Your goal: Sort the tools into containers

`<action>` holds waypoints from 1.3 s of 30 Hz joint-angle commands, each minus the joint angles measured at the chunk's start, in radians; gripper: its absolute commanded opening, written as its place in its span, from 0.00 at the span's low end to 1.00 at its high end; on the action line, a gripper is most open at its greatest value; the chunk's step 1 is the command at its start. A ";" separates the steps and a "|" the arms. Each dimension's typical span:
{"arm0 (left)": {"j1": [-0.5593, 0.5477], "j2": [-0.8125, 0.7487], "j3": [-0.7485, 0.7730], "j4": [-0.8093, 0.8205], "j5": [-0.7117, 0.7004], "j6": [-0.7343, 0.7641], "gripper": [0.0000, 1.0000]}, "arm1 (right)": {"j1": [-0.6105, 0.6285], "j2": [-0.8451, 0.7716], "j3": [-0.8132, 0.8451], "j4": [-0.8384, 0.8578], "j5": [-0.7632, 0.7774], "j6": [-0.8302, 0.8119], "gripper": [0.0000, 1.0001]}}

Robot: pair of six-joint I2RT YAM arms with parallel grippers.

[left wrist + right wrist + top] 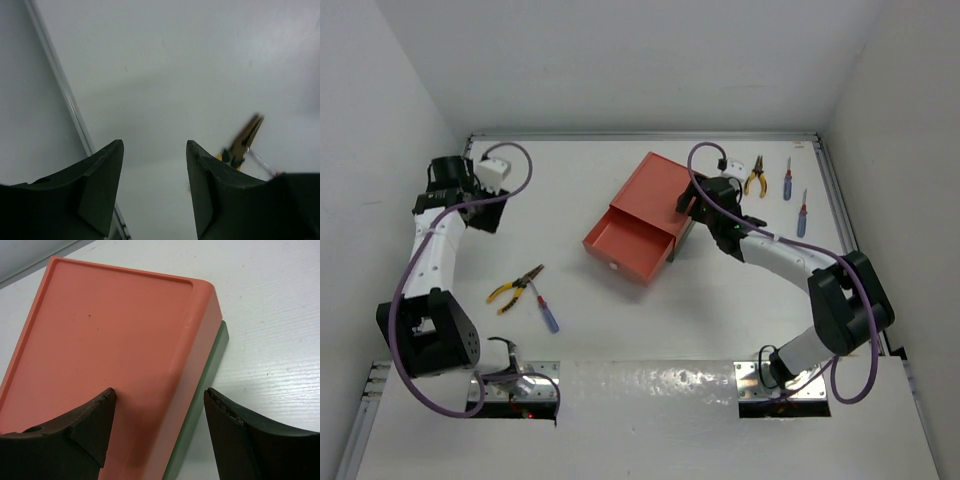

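top view, lower left: near pliers [516, 285] with yellow handles lie on the white surface [620, 330]. a blue-and-red near screwdriver [546, 314] lies just beside them, its thin shaft reaching toward the pivot. whether they touch is unclear.

the left wrist view shows the left fingers [100, 190] about half open over bare surface, holding nothing. the pliers sit off at the right of that frame.

centre of the top view: a salmon box [660, 190] with its drawer [632, 243] pulled out toward the lower left, white knob [613, 266] in front. no tool shows in the drawer. the green box [209, 367] beneath it peeks out only as a sliver. the right fingers [240, 440] hang well apart over the salmon box's back corner, gripping nothing.

upper right: far pliers [755, 175], a second screwdriver [787, 180] and a third screwdriver [802, 213] lie near each other but apart.

the pliers look stiff and the heaviest, and are best pinched across both handles near the pivot. the screwdrivers look light and likely to roll, so the thicker handle is the better place to hold.

in the way: the near screwdriver crowds the near pliers. the right arm [790, 255] lies between the box and the far tools. the green drawer is shut.
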 commanded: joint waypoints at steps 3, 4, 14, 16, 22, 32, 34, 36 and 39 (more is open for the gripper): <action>0.011 -0.042 -0.143 -0.144 -0.028 0.149 0.59 | 0.004 0.025 0.054 -0.025 -0.084 -0.076 0.70; 0.011 -0.053 -0.177 -0.141 -0.022 0.147 0.63 | 0.004 0.025 0.063 -0.040 -0.092 -0.097 0.70; 0.014 -0.079 -0.384 0.056 -0.109 0.190 0.62 | -0.001 0.024 0.127 -0.146 -0.176 -0.161 0.74; 0.014 -0.076 -0.435 0.092 -0.118 0.230 0.60 | -0.004 0.008 0.120 -0.165 -0.170 -0.147 0.74; 0.016 -0.027 -0.527 0.162 -0.149 0.255 0.52 | -0.002 -0.030 0.149 -0.232 -0.150 -0.154 0.74; 0.022 0.018 -0.625 0.297 -0.149 0.196 0.48 | -0.002 -0.128 0.183 -0.365 -0.061 -0.157 0.74; 0.027 0.044 -0.643 0.313 -0.121 0.196 0.46 | -0.001 -0.140 0.190 -0.387 -0.046 -0.157 0.73; 0.027 0.053 -0.679 0.352 -0.129 0.196 0.44 | -0.001 -0.162 0.189 -0.410 -0.024 -0.151 0.73; 0.050 0.073 -0.679 0.399 -0.114 0.192 0.26 | 0.001 -0.200 0.172 -0.418 -0.003 -0.139 0.73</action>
